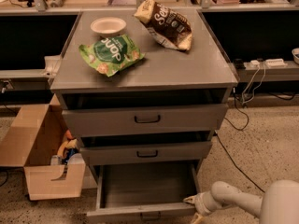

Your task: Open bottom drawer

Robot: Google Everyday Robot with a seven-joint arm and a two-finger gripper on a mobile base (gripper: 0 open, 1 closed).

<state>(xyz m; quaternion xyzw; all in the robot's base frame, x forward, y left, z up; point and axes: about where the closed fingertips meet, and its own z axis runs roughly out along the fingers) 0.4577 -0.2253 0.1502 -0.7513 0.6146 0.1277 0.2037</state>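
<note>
At the foot of the grey table (163, 64), the bottom drawer (145, 190) is seen pulled well out toward the camera, so that its plain grey tray is laid open to view. Its low front is cut by the lower edge of the view, and a small dark loop handle (150, 215) is just made out at the middle of it. Above it the middle drawer (147, 153) and the top drawer (147, 119) are stacked, each with a dark handle at its centre and a dark gap shown over its front.

The claw (194, 204) is found at the right front corner of the bottom drawer, just beside or touching the drawer's front edge; contact cannot be confirmed. The claw is apart. It is carried by a pale arm (243, 202) that enters from the lower right corner.

On the table top a white bowl (108, 26) is set near the back left, a green snack bag (111, 54) is laid just in front of it, and a brown snack bag (166, 24) is laid at the back right. An open cardboard box (42, 171) with items inside is placed on the speckled floor (261, 148) to the left of the drawers. Dark cables (236, 113) are trailed over the floor on the right.
</note>
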